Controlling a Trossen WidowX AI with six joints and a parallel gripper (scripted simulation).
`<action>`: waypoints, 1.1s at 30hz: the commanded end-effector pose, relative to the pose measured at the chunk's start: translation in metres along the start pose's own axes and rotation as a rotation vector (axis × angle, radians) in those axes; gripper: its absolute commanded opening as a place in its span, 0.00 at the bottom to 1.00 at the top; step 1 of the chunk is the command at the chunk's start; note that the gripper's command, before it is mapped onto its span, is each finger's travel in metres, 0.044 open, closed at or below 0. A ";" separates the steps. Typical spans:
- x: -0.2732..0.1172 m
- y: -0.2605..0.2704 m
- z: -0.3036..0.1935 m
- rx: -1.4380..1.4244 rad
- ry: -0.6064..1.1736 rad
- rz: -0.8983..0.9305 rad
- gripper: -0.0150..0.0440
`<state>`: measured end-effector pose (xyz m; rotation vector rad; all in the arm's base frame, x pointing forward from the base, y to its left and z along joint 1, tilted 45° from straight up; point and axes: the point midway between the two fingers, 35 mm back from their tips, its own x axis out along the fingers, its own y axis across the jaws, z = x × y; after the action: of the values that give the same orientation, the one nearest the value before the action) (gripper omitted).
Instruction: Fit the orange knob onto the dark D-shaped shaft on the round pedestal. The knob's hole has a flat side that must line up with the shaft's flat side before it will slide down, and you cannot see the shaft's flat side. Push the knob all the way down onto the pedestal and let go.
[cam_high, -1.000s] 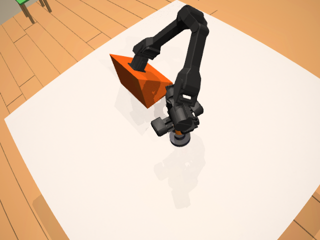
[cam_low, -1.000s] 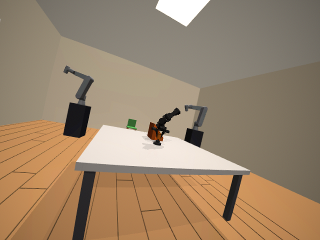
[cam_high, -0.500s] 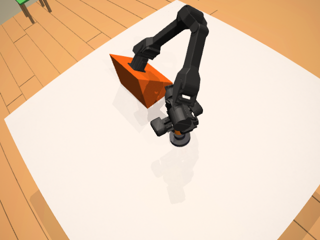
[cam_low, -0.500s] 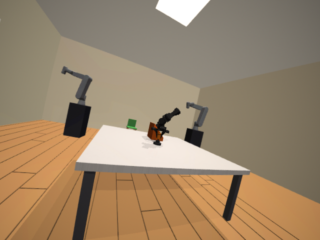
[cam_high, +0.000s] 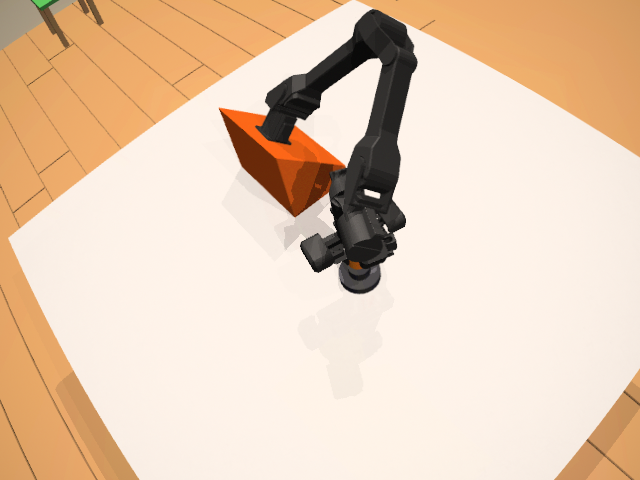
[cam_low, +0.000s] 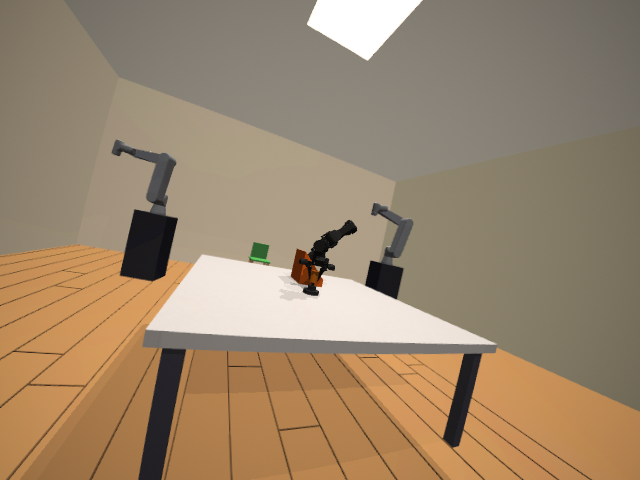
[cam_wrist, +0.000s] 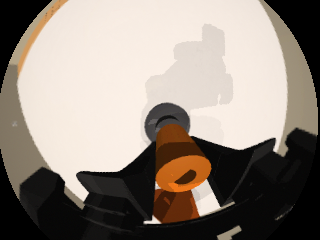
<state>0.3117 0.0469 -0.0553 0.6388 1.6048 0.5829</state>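
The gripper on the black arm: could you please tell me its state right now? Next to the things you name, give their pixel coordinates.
Gripper (cam_high: 356, 264) (cam_low: 314, 279) (cam_wrist: 172, 142): closed on the orange cylindrical knob (cam_high: 355, 265) (cam_low: 313, 277) (cam_wrist: 175, 140).

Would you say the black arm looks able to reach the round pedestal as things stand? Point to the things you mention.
Probably yes: its gripper (cam_high: 356, 264) (cam_wrist: 172, 142) already holds the orange knob (cam_wrist: 172, 142) right over the pedestal (cam_high: 360, 285) (cam_low: 310, 291) (cam_wrist: 150, 122), with nothing visible blocking.
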 end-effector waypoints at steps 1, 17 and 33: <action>-0.002 0.001 0.000 0.023 -0.002 -0.002 0.25; 0.002 0.000 0.000 0.207 -0.002 -0.002 0.25; 0.003 0.000 0.000 0.207 -0.002 -0.002 0.25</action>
<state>0.3116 0.0482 -0.0563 0.7874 1.6756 0.4213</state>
